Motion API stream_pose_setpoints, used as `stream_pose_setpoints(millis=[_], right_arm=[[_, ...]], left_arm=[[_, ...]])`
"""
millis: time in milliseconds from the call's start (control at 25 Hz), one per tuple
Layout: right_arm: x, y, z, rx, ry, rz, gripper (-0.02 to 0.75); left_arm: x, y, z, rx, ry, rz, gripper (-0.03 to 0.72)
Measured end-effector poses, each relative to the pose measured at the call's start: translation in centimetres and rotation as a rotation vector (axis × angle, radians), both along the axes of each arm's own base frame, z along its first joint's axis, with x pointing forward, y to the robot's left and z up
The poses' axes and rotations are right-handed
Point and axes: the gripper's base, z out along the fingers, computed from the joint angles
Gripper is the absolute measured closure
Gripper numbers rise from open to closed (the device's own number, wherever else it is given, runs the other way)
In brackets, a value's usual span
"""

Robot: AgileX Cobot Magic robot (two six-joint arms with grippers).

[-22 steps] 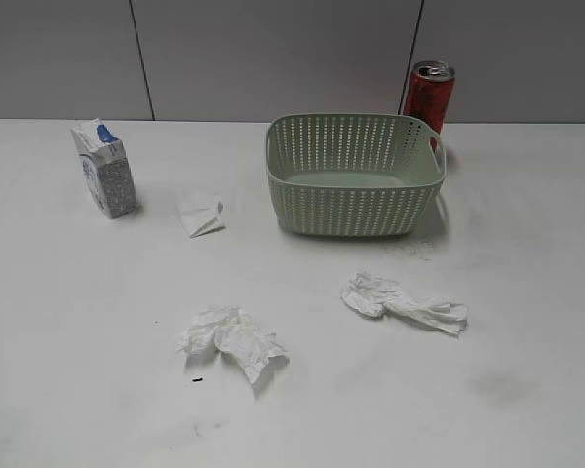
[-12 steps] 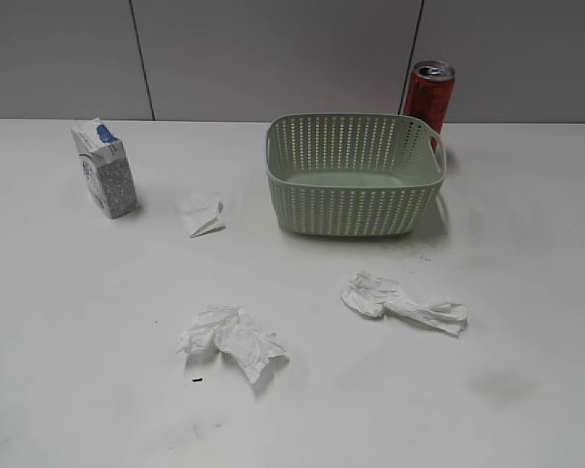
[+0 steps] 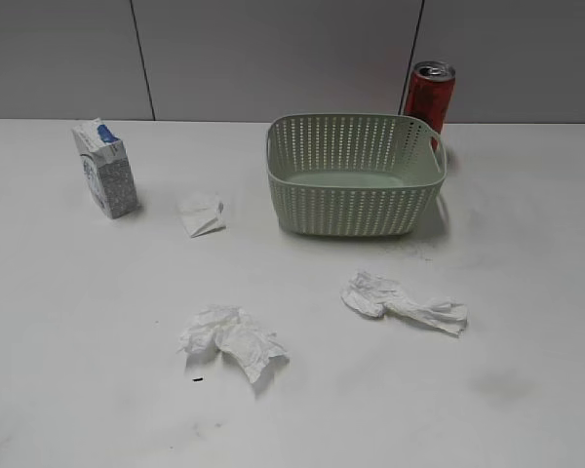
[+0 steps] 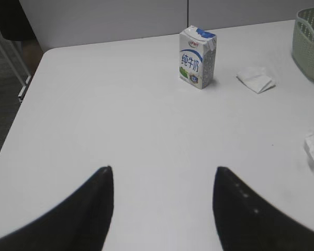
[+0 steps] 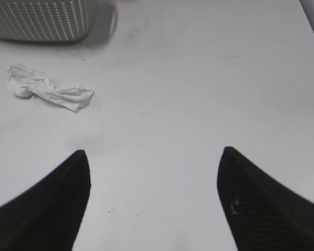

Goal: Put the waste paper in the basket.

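Lying where: three wads of waste paper sit loose on the tabletop, none in the basket yet. The near wad lies front and centre, the long wad sits in front of the basket and a little to the right, and the small wad rests between the basket and the milk carton.
Handling: I'd judge the paper almost weightless, soft and springy; it will crush under a pinch and should not slip, though a thin tail could tear or trail.
Where to hold: the bulky crumpled middle of each wad, not the loose edges; on the long wad, the thicker left lump.
Left gripper: part open, holding nothing, hanging above bare tabletop well short of the carton.
Right gripper: spread wide and empty, with the long wad ahead and to its left.
Hidden: neither arm shows from the front camera.
Cut off: the left wrist camera catches a corner of the basket and an edge of the near wad.
Hard to tell: the red can stands just behind the basket; whether they touch I cannot say.
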Motion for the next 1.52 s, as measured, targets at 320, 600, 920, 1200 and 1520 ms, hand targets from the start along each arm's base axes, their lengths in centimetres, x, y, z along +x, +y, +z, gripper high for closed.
stream_pose_setpoints(millis=[320,600,920,1200,1520], right_arm=[[0.0,0.1,0.0,0.010,0.000,0.004,0.167],[0.0,0.1,0.0,0.013,-0.001,0.006,0.167],[0.6,0.1,1.7,0.025,-0.143,0.003,0.167],[5.3,0.5,1.4,0.026,0.002,0.050,0.167],[11.9,1.3,0.5,0.074,0.285,0.101,0.167]], left_arm=[[0.0,0.2,0.0,0.026,-0.003,0.018,0.249],[0.0,0.3,0.0,0.028,-0.003,0.019,0.249],[0.0,0.3,0.0,0.029,-0.003,0.020,0.192],[0.0,0.3,0.0,0.029,-0.003,0.020,0.035],[0.0,0.3,0.0,0.030,-0.003,0.021,0.058]])
